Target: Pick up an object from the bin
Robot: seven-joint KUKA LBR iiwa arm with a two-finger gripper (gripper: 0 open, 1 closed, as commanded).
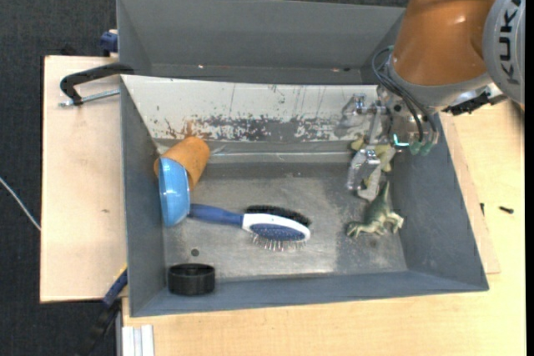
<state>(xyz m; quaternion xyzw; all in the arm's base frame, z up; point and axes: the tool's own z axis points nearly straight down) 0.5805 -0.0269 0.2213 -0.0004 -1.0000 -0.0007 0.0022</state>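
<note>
My gripper (365, 176) hangs at the right side of the bin, just off the back wall. Directly below it, on the bin floor, lies a small greenish-tan toy dinosaur (378, 221), with one thin part reaching up toward the gripper's lower end. Whether the two touch cannot be made out. A hairbrush (265, 226) with a blue handle and a black and white bristle head lies in the middle of the floor, to the left of the dinosaur.
An orange cup-shaped thing with a light blue round end (178, 178) lies on its side at the left wall. A black round cap (191, 278) sits in the front left corner. The arm's orange cover and cables hang over the bin's back right corner.
</note>
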